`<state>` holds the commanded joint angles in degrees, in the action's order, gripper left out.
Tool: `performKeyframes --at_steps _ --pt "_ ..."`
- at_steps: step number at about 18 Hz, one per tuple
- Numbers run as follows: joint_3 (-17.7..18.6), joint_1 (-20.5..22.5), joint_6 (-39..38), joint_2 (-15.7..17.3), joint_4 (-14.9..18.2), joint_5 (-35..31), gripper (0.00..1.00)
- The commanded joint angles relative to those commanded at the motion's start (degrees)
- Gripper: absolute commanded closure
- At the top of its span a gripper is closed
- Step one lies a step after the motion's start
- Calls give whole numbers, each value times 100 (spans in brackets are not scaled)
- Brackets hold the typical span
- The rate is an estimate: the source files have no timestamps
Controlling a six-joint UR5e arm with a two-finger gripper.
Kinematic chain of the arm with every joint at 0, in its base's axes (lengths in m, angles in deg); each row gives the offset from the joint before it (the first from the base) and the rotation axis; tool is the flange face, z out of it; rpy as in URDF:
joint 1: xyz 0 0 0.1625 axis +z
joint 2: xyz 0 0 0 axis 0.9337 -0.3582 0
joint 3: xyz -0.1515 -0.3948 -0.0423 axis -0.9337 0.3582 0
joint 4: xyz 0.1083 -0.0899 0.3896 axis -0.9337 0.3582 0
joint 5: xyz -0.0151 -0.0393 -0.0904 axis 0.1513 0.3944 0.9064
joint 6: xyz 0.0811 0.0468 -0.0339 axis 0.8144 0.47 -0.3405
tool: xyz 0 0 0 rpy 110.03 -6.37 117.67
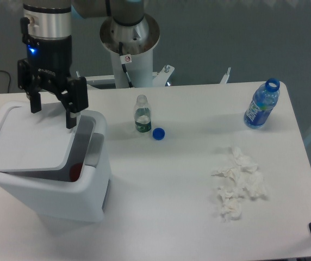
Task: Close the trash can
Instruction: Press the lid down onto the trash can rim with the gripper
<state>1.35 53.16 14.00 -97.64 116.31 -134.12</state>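
Black fingers [71, 114] above smooth white trash can [47, 179]

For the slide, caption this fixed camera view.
Open gripper above the trash can, its lid nearly shut.
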Motion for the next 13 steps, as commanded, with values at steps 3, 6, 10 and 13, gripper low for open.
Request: performKeyframes --at_steps 3,6,10,13 --pt "9 26 -9 -9 0 0 0" --pt "1 149 -9 -35 -9 0 0" --pt "-52 386 -9 -79 -35 9 0" --pt "-96 501 -17 -149 -44 9 0"
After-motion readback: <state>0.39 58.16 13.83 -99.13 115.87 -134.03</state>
